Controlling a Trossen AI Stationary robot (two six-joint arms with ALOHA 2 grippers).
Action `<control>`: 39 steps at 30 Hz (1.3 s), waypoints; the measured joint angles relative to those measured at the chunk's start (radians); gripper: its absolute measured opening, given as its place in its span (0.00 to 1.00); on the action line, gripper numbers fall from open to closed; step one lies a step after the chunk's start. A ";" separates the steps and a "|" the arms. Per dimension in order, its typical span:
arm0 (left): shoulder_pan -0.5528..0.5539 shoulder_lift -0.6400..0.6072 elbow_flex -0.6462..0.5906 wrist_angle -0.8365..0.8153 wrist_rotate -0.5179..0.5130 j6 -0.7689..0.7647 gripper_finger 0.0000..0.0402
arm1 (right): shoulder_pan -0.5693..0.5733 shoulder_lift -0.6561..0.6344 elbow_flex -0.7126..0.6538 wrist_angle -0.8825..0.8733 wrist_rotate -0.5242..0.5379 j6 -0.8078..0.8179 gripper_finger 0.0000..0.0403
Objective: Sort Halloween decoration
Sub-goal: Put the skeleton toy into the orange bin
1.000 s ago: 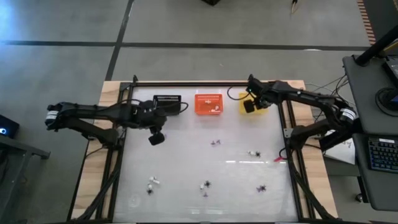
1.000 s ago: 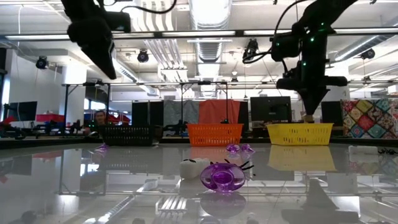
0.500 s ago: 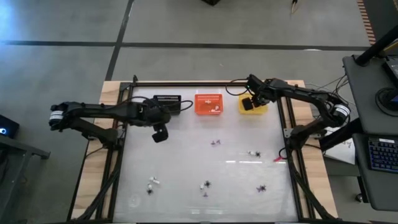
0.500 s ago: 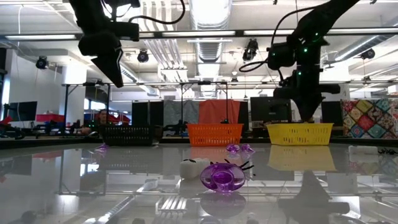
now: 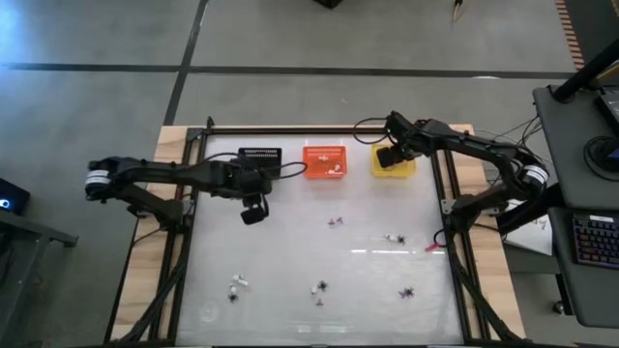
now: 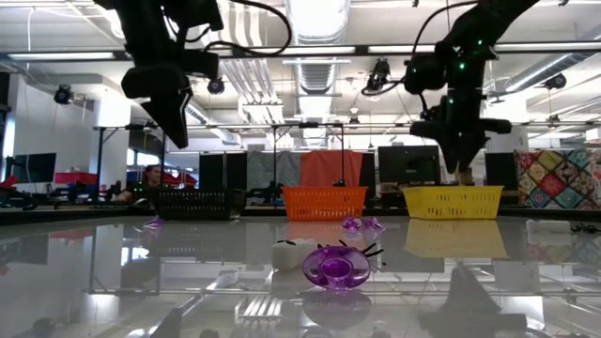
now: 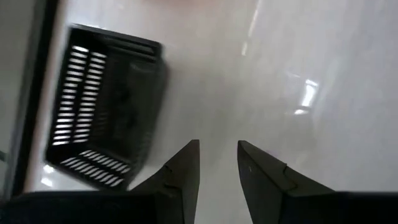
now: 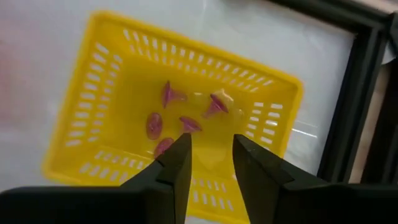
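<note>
High view first: we see 3 baskets in a row along the far edge of the table, black basket on the left, orange basket in the middle, yellow basket on the right. Left end effector hangs over bare table just in front of the black basket; in the left wrist view its fingers sit a narrow gap apart with nothing between them, and the black basket shows beside them. Right end effector is above the yellow basket; in the right wrist view its fingers are slightly parted and empty, pointing down into the yellow basket, where we count about 5 purple pieces lying on the basket floor. Loose Halloween decoration is scattered across the middle and near half of the table, well apart from both end effectors: a purple bit near the centre, a white and black bit to its right, a black spidery shape near the front right, another black spidery piece front centre, and a white bit front left. Low view shows a purple ring-like trinket closest to the camera with a white piece touching its left side, both arms up above the table, left end effector high, right end effector just over the yellow basket.
</note>
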 joint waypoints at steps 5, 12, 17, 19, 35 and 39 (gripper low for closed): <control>0.000 0.043 0.000 0.080 0.084 -0.061 0.23 | 0.003 -0.028 0.050 -0.017 0.000 0.007 0.28; 0.000 0.069 0.000 0.097 0.145 -0.072 0.24 | 0.017 -0.030 0.106 -0.019 0.001 0.007 0.28; 0.000 0.064 0.000 0.108 0.161 -0.090 0.28 | 0.060 -0.030 0.133 -0.063 -0.001 0.014 0.29; 0.000 0.063 0.000 0.121 0.202 -0.112 0.30 | 0.086 -0.030 0.142 -0.088 -0.002 0.038 0.29; -0.176 0.065 0.005 0.330 0.402 -0.394 0.34 | 0.378 -0.030 0.153 -0.122 -0.003 0.361 0.31; -0.256 0.069 0.005 0.384 0.344 -0.500 0.34 | 0.445 -0.030 0.152 -0.122 -0.002 0.457 0.32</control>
